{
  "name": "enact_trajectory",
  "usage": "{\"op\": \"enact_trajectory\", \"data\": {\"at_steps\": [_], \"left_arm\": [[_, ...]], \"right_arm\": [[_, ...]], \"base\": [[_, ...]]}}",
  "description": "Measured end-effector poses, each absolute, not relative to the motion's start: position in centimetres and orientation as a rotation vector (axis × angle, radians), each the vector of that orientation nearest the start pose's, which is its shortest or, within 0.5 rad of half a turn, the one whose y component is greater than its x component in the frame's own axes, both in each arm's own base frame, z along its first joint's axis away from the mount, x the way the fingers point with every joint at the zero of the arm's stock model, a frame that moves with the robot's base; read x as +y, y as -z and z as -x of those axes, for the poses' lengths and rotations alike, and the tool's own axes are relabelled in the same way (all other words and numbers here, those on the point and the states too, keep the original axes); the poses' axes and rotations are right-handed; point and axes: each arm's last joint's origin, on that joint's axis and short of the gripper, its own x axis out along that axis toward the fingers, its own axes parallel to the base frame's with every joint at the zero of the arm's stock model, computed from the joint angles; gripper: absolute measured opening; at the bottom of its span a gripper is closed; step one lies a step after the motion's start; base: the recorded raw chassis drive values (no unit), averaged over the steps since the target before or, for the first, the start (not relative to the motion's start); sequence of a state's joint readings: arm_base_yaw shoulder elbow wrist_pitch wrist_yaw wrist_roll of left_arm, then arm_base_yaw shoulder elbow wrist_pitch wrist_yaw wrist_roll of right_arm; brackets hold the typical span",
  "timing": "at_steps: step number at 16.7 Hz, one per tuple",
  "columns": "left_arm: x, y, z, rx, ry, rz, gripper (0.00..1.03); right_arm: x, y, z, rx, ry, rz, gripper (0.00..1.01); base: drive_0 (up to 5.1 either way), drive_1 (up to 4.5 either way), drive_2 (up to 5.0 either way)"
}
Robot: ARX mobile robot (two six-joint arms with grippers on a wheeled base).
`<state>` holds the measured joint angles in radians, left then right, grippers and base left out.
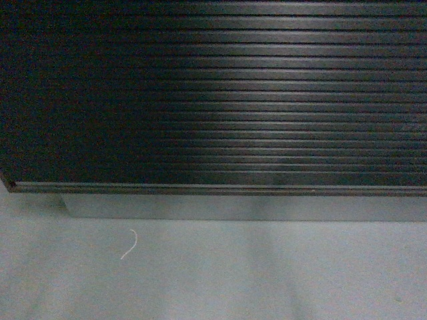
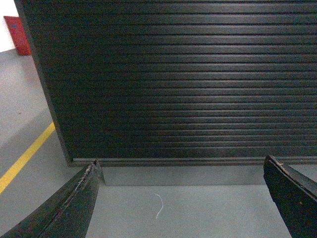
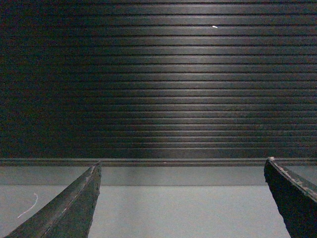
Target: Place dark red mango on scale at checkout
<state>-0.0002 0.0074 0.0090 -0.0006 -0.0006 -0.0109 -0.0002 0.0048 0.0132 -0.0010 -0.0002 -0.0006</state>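
Note:
The checkout fills the head view as a black, horizontally ribbed front over a grey base. Its slats also fill the left wrist view and the right wrist view. My left gripper is open, its two dark fingers wide apart over bare floor. My right gripper is open too, with nothing between its fingers. The dark red mango and the scale are out of view. Neither gripper shows in the head view.
Grey floor runs up to the counter's base. A thin white scrap lies on it, also seen as a white scrap. A yellow floor line and a red object lie beyond the counter's left corner.

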Motion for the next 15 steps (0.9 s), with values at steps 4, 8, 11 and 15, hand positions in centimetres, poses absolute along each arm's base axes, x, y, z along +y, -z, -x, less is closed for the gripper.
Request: {"op": "enact_trajectory", "data": {"at_steps": [4, 8, 11, 15], "left_arm": [[0.00, -16.57, -9.76, 0.001, 0.000, 0.010, 0.98], [0.00, -16.57, -9.76, 0.001, 0.000, 0.011, 0.98], [0.00, -16.53, -9.76, 0.006, 0.000, 0.010, 0.98], [0.00, -16.54, -9.76, 0.004, 0.000, 0.011, 0.98]], "right_arm": [[0.00, -16.73, -9.72, -0.005, 0.000, 0.001, 0.98], [0.00, -16.74, -9.72, -0.006, 0.000, 0.001, 0.98], [0.00, -16.69, -9.72, -0.001, -0.001, 0.001, 0.98], [0.00, -16.69, -9.72, -0.001, 0.000, 0.001, 0.98]], "base": [[-0.1, 3.97, -4.1], [-0.1, 3.95, -4.1], [-0.1, 3.93, -4.1], [0.0, 2.73, -2.7]]}}
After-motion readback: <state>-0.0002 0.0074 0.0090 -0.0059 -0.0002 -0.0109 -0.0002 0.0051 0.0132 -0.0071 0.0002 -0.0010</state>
